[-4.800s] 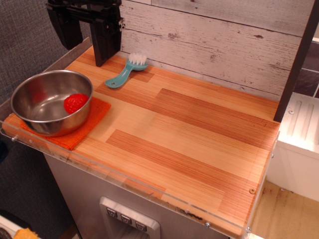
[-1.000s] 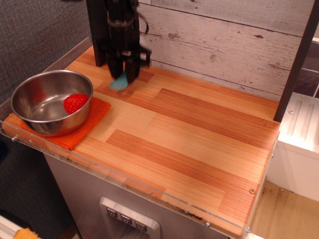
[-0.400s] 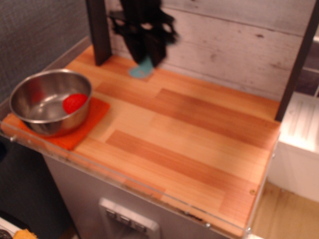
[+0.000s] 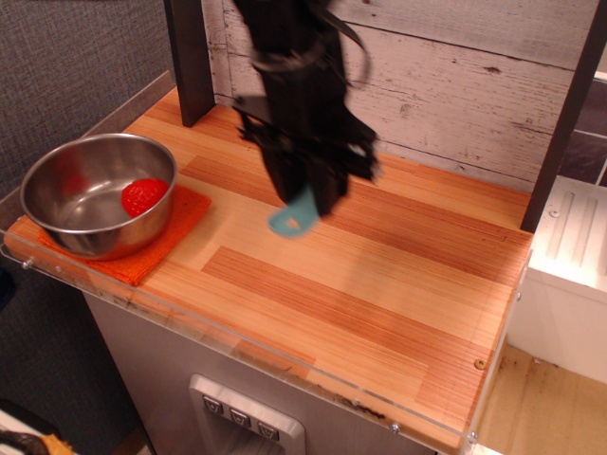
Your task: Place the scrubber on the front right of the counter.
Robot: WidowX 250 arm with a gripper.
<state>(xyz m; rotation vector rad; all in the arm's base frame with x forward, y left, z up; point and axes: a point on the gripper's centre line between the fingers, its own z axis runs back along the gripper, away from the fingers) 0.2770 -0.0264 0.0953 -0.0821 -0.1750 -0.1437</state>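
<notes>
My black gripper [image 4: 305, 194] hangs over the middle of the wood-plank counter [image 4: 379, 284], blurred by motion. It is shut on the teal scrubber [image 4: 294, 216]. Only the scrubber's flat handle end shows, sticking down and to the left below the fingers, above the counter surface. The bristle head is hidden inside the gripper. The counter's front right part lies down and to the right of the gripper.
A steel bowl [image 4: 90, 194] holding a red object [image 4: 143, 195] stands on an orange cloth [image 4: 161, 237] at the front left. A dark post [image 4: 188, 57] stands at the back left, another [image 4: 564, 114] at the right. A clear acrylic strip [image 4: 285, 365] edges the front.
The gripper closed on the scrubber at the back left, lifted it, and has carried it right and forward to above the counter's middle.
</notes>
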